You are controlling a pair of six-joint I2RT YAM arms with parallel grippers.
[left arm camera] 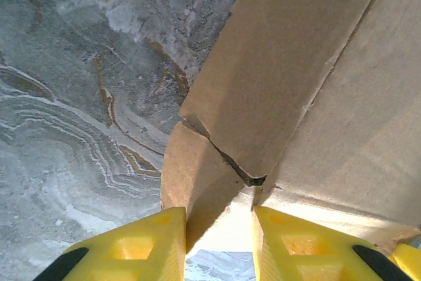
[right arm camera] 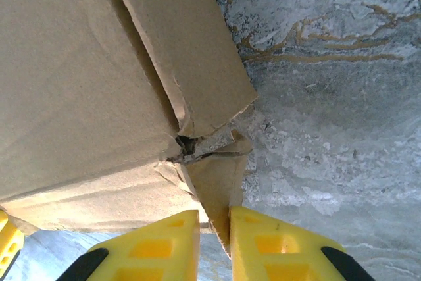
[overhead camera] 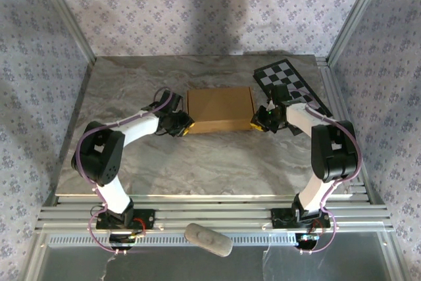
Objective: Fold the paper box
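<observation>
Sitting midway on the marble table, the paper box has its right corner flap pinched by the right gripper; the left gripper straddles the left flap, jaws seemingly apart.

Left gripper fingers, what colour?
The fingers are yellow, black at the base; clearest in left wrist view.

Left gripper straddles the paper box corner flap, perhaps loosely.

No text or labels can be read
</observation>
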